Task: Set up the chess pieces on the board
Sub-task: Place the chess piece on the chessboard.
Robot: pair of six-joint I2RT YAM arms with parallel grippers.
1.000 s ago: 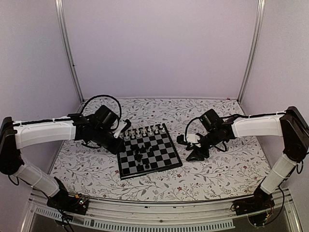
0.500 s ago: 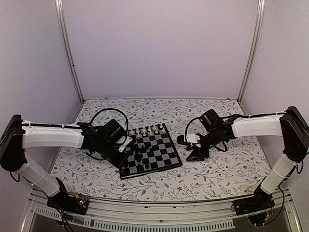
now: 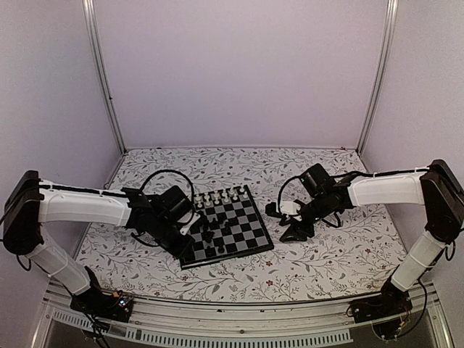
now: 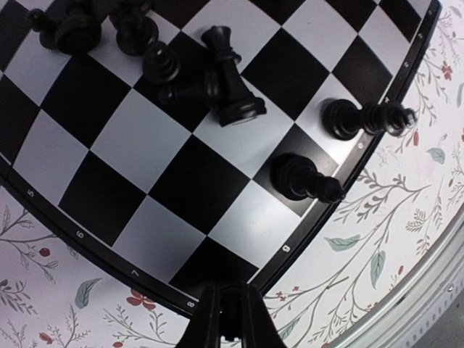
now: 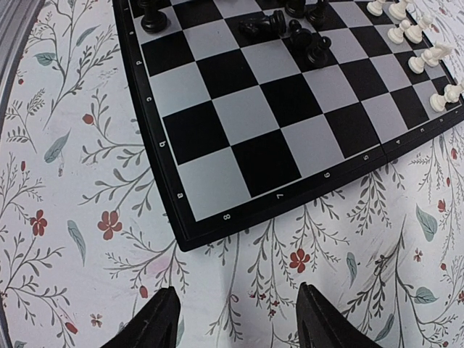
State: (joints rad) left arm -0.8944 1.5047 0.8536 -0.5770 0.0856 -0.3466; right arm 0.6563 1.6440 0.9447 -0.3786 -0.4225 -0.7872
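One board (image 3: 226, 258); roughly a dozen white pieces (image 3: 216, 195); roughly eight black pieces (image 4: 232, 94).

Bench (image 3: 239, 163): the surface is white, printed all over with grey-green leafy sprigs and small red flowers. One item lies directly on it, the board (image 3: 223, 226). It lies flat, slightly left of the bench's middle, and is turned askew to the bench edges. Its black border rests wholly on the print and carries numbers and letters along its sides. A metal rail (image 3: 239, 308) runs along the near edge.
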